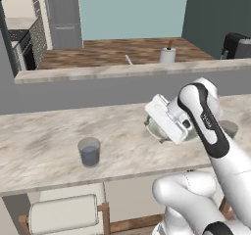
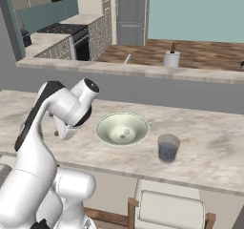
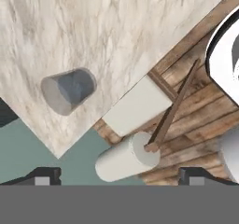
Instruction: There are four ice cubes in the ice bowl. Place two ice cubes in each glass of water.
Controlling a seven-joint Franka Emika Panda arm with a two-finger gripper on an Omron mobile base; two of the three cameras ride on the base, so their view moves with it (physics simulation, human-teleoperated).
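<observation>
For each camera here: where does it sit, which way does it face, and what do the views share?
Left base view: behind the arm's left, facing forward over the counter; arm at lower right.
Right base view: behind its right; arm at lower left, bowl centre.
Hand view: on the hand, looking down at a glass, fingers at bottom.
Shared: both base views show the glass.

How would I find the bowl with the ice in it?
Look at the long marble counter in front of the robot. In its middle sits the ice bowl, between the white arm and a glass of water. It is wide, shallow and pale cream-green, much wider than the glass.
</observation>
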